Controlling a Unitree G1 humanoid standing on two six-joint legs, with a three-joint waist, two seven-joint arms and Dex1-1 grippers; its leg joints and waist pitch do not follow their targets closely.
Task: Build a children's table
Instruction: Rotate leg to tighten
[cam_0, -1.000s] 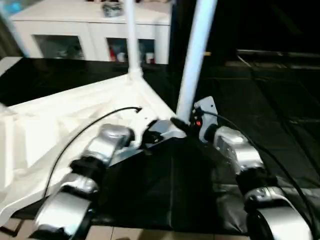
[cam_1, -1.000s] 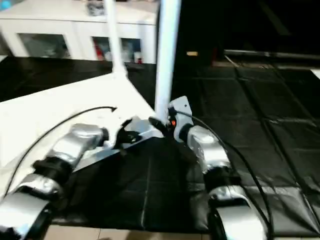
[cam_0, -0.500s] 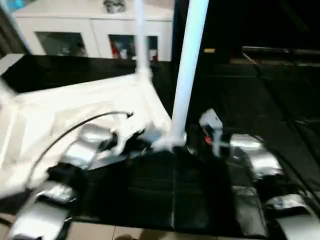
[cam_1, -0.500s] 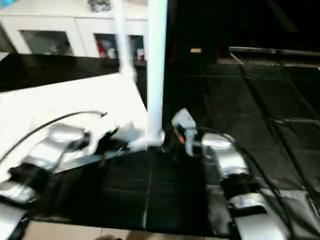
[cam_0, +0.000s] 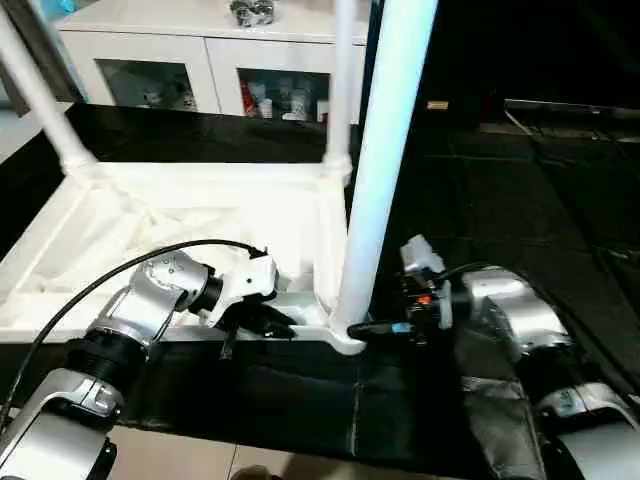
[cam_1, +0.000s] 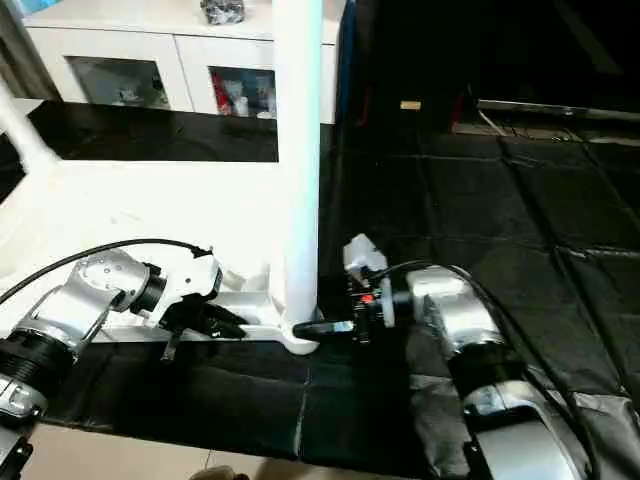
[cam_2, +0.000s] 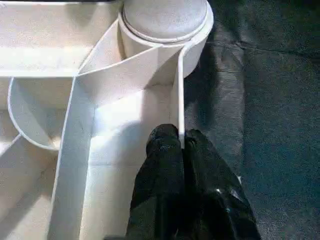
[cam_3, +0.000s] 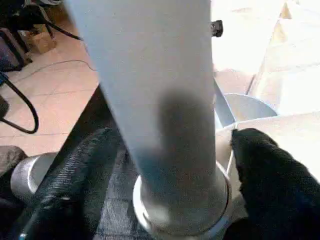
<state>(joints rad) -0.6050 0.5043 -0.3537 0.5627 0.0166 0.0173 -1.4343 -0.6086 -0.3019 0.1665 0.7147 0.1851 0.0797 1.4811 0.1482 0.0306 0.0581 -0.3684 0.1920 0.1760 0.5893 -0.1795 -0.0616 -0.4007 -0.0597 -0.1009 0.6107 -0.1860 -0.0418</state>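
The children's table top (cam_0: 200, 215) lies upside down on the black mat, ribbed underside up. Three white legs stand in its corner sockets: far left (cam_0: 40, 95), far right (cam_0: 340, 90) and the near right leg (cam_0: 385, 160). My left gripper (cam_0: 275, 325) is shut on the thin near rim (cam_2: 177, 90), just short of the near corner socket (cam_2: 165, 20). My right gripper (cam_3: 170, 150) is open, with one finger (cam_3: 75, 175) on each side of the near leg's base (cam_3: 175, 200).
A white glass-door cabinet (cam_0: 200, 70) stands behind the table top. Black mat (cam_0: 500, 190) spreads to the right and toward me, ending at pale floor (cam_0: 180, 455). A black cable (cam_0: 120, 275) arcs over my left forearm.
The camera has shifted. The near leg stands in its socket at about the same slant as before. My right gripper drew back, then came round the leg's base. My left grip is unchanged.
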